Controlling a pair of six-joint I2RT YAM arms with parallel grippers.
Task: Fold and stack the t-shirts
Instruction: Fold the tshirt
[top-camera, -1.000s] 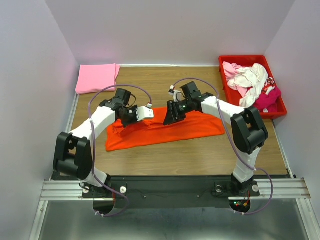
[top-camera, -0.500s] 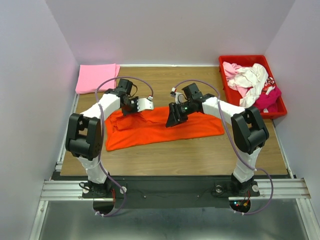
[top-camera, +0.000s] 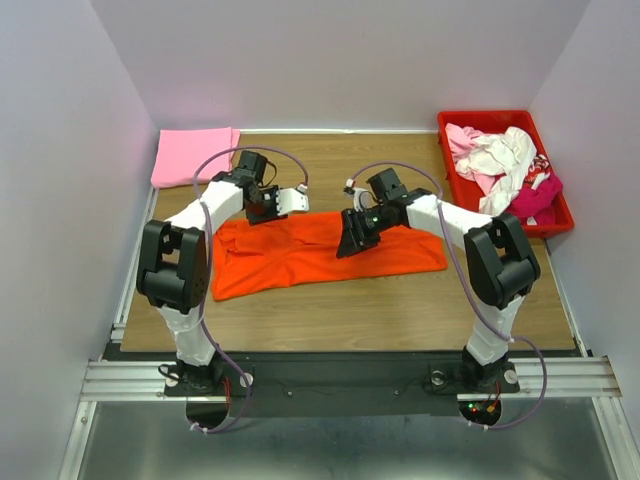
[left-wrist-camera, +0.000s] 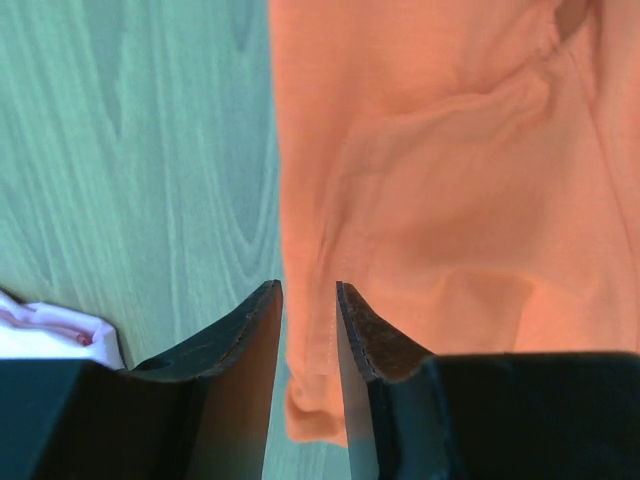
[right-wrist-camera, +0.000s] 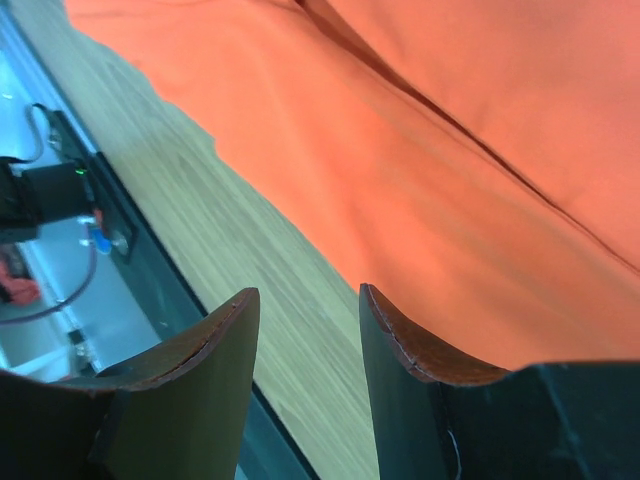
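Note:
A bright orange t-shirt (top-camera: 330, 252) lies spread across the middle of the table, wrinkled at its left end. My left gripper (top-camera: 265, 212) hovers over its far left edge. In the left wrist view its jaws (left-wrist-camera: 308, 285) stand a little apart, and the shirt's hem (left-wrist-camera: 315, 400) lies loose below the gap. My right gripper (top-camera: 346, 248) is open over the shirt's middle, near its front edge (right-wrist-camera: 420, 130), with nothing between its fingers (right-wrist-camera: 307, 290). A folded light pink t-shirt (top-camera: 195, 155) rests at the back left corner.
A red crate (top-camera: 562, 226) at the back right holds white shirts (top-camera: 500, 160) and a magenta one (top-camera: 535, 195). Bare wood runs along the front of the table (top-camera: 350, 315), with the black base rail (right-wrist-camera: 60, 190) beyond it.
My left arm moved straight back, drawing the orange shirt's left part toward the far side, then its jaws came apart and let go of the cloth. The right gripper barely shifted.

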